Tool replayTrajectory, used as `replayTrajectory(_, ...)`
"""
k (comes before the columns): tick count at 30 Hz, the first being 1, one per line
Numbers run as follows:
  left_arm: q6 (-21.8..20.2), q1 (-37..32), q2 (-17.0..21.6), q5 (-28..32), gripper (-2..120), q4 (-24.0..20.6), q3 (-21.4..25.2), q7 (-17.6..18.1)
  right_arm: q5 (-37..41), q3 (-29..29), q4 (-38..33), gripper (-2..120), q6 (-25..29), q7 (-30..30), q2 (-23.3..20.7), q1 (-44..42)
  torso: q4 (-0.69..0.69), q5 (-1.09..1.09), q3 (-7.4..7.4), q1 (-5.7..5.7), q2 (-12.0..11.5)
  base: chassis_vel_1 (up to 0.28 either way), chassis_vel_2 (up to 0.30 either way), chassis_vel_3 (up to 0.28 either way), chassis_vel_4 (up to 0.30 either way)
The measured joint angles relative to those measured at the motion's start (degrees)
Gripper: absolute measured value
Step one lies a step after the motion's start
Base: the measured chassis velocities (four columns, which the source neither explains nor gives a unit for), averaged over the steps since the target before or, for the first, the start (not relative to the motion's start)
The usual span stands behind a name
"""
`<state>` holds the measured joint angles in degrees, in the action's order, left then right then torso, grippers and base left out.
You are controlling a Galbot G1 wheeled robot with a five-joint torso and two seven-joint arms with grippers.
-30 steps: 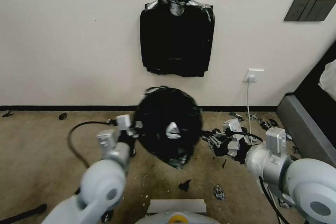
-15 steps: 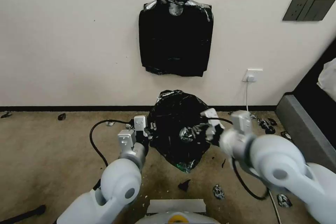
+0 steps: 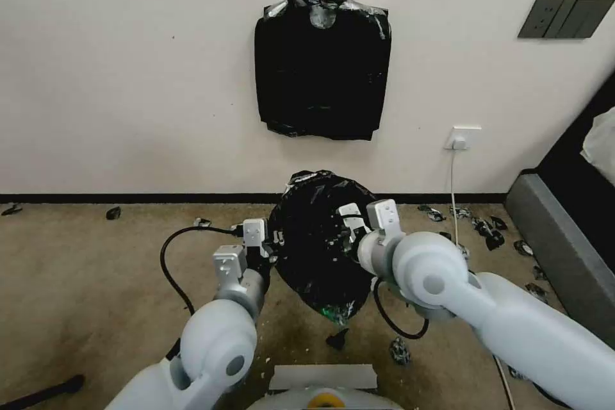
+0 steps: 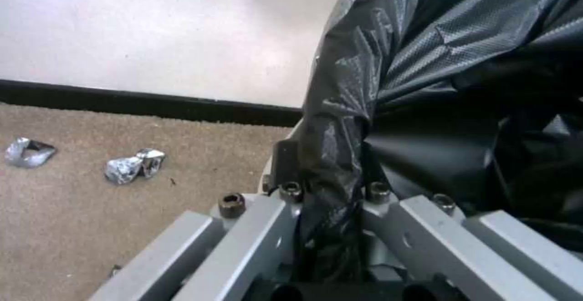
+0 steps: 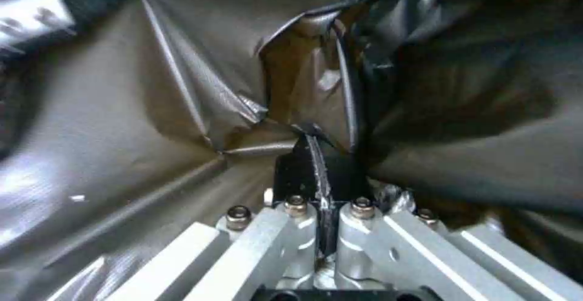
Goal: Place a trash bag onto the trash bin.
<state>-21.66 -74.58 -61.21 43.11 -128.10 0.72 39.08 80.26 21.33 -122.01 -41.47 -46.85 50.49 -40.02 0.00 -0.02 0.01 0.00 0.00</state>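
With trash bag (image 3: 317,250) draped over, bin hidden; L tool (image 4: 331,201) & R tool (image 5: 320,176) both pinch bag film.

The bag (image 3: 320,250) is glossy black with pale highlights along its creases; close up in the left wrist view it shows a fine dotted texture (image 4: 462,37). The bundle (image 3: 322,70) on the wall is flat black, silvery at its neck. Both arms are white-grey with dark cables. The carpet (image 3: 83,282) is tan, the wall (image 3: 128,77) cream with a black skirting. The scraps (image 4: 130,166) look silver-grey, perhaps only from glare.
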Motion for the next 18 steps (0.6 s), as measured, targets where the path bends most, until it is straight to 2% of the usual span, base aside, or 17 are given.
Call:
replayTrajectory(7, -0.02, -0.15, -0.69, 0.35, 3, -0.48, -0.35, -0.07, -7.17, 3.73, 6.26, 0, 0.08, -0.05, 3.11, 2.09, 0.0, 0.01, -0.01, 0.0, 0.0, 0.0, 0.0, 0.0, 0.0)
replayTrajectory(18, -0.16, -0.11, -0.51, 1.39, 3, -0.97, -0.27, -0.07, -9.76, 7.33, 11.23, 0, 0.09, -1.97, 5.0, 4.01, 0.0, 0.01, -0.01, 0.0, 0.0, 0.0, 0.0, 0.0, 0.0)
